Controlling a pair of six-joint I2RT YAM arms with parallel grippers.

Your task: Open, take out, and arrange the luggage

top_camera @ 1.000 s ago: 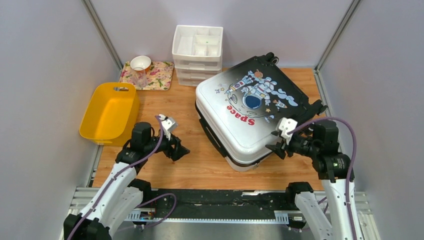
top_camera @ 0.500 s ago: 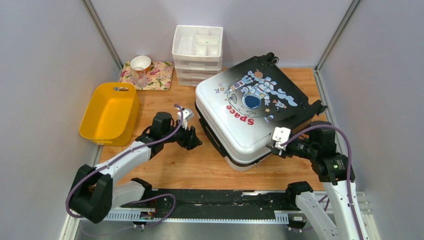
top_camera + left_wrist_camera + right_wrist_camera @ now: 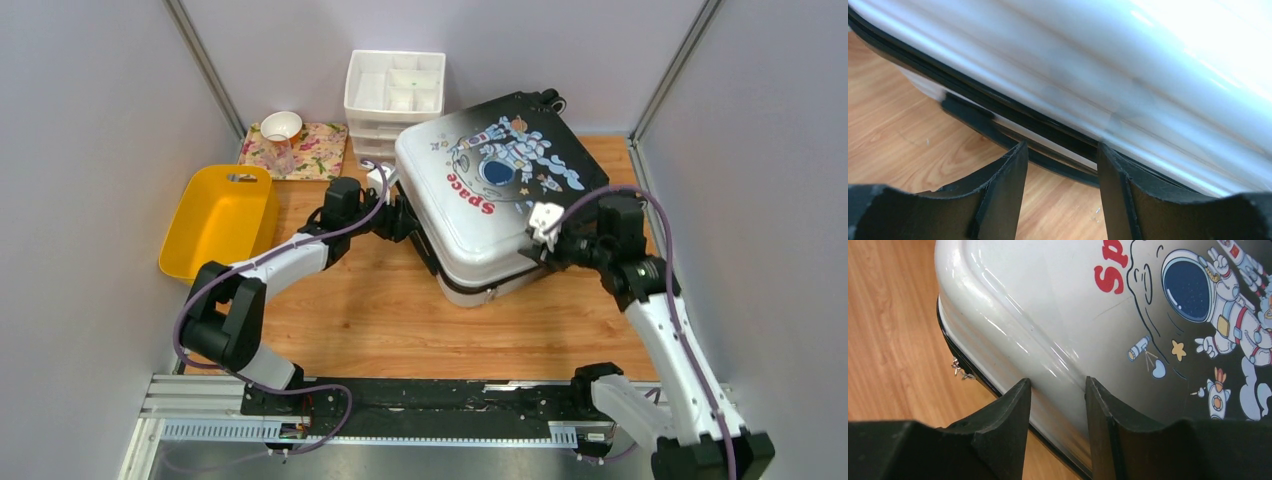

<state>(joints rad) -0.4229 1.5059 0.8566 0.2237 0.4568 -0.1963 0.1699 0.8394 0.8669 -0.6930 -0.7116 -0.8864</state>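
Luggage (image 3: 490,215) lay closed on the desk (image 3: 380,310), toward its far right. Overhead hid both sets of jaws; wrist views showed the left pincer (image 3: 1060,147) open at its black seam and the right pincer (image 3: 1058,382) open against its white corner, near a zip pull (image 3: 960,371)

The luggage (image 3: 490,195) lay on the table (image 3: 380,310), right of centre and toward the far side. Just beside its far-left corner stood a drawer organizer (image 3: 395,95), close to the far wall. Left of that lay a mat (image 3: 315,150) carrying a bowl (image 3: 281,124), with a glass (image 3: 281,155) just on its near side. Nearer still, along the table's left edge, sat a bin (image 3: 215,220). The left gripper (image 3: 1062,150) was at the luggage's left side, the right gripper (image 3: 1058,385) at its near-right edge.
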